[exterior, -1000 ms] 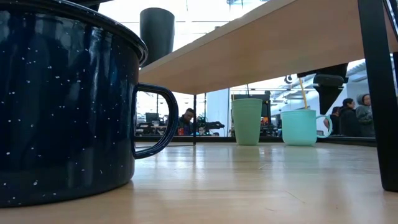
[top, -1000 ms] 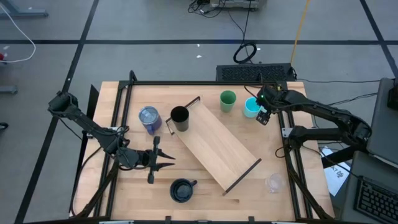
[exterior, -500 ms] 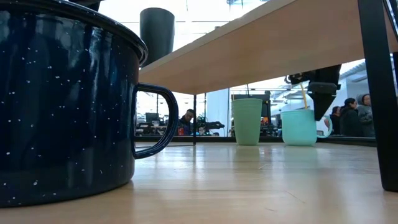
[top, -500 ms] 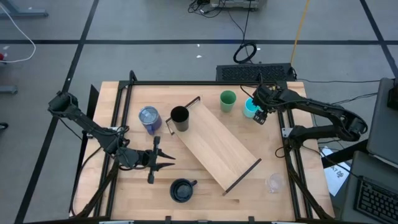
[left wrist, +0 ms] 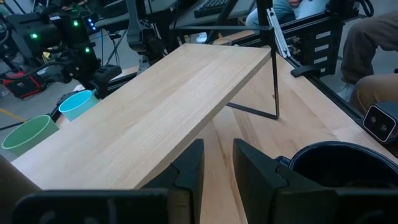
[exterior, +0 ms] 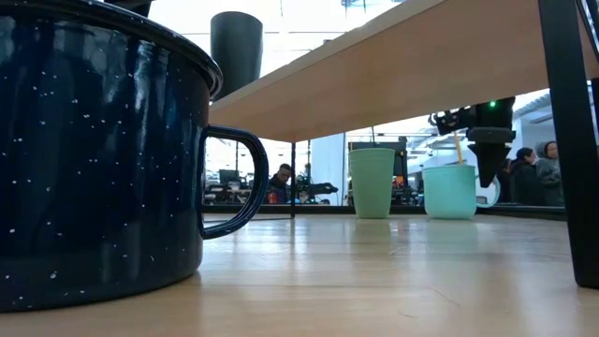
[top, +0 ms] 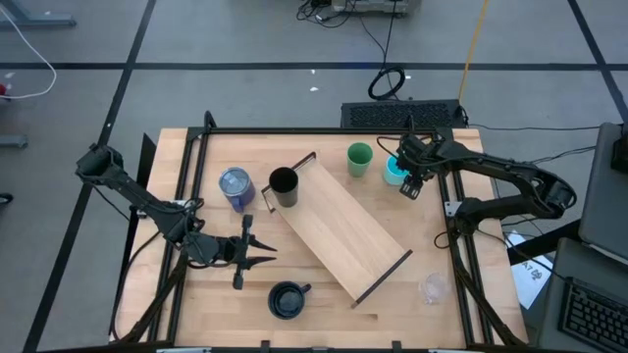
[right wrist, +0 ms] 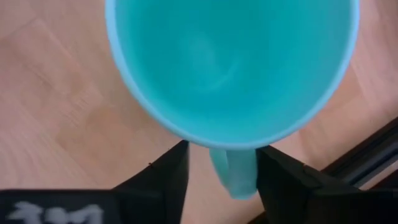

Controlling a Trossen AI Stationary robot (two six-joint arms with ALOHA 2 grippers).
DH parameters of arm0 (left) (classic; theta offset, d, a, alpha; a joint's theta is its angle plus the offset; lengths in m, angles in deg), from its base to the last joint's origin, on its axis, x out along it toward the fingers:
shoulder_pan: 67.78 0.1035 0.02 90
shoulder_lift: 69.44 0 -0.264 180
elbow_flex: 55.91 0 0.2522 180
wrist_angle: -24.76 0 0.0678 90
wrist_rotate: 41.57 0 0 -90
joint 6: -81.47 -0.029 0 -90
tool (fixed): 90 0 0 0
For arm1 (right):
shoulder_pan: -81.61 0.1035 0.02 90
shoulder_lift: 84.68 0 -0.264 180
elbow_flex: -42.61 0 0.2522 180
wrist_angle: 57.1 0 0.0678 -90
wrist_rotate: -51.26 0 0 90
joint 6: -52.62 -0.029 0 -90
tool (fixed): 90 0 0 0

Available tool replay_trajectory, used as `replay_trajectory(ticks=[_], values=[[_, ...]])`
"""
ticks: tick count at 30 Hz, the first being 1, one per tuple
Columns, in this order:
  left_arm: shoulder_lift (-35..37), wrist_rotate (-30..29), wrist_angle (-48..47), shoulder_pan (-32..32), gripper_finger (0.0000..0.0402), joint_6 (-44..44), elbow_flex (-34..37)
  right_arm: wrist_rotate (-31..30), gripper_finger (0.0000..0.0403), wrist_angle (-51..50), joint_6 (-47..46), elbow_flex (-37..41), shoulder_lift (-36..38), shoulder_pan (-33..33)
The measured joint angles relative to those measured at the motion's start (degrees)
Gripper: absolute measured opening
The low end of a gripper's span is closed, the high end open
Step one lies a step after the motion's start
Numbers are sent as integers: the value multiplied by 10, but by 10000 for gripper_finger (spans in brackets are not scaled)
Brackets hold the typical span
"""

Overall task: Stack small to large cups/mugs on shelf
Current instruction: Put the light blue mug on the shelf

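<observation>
- At the far right of the table, the right gripper (right wrist: 221, 171) hung straight over the cyan mug (top: 394, 171), its two fingers set apart on either side of the mug's handle (right wrist: 235, 174) and seemingly not yet pressing it.
- Judged from that view, a good grip would keep the handle centred between the fingers until they meet it, then lift straight up so the mug does not tip.
- Just beside the cyan mug stood the green cup (top: 360, 159), close enough that a sideways swing could knock it.
- Across the middle of the table lay the shelf (top: 343, 233), set diagonally, with the black cup (top: 283, 182) at its far end; whether the cup stood on the plank could not be told from above.
- Near that end stood the bluish-purple tumbler (top: 235, 185).
- The navy mug (top: 287, 299) sat at the near edge, and the clear glass cup (top: 431, 287) near the right corner.
- The left gripper (top: 257, 255) waited high over the table beside the shelf, fingers slightly apart and empty.
</observation>
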State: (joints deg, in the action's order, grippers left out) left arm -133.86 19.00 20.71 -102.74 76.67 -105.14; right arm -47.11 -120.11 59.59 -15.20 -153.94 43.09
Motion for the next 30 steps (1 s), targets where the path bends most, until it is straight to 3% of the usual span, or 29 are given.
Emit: replay_trajectory(ticks=[7,14,30], values=[[0,-4,0,0,88,0,0,12,88,-3,-2,0,0,0],[0,-4,0,0,88,1,0,14,49,-3,-17,0,0,0],[0,-6,5,0,88,-5,0,13,46,-3,-61,0,0,0]])
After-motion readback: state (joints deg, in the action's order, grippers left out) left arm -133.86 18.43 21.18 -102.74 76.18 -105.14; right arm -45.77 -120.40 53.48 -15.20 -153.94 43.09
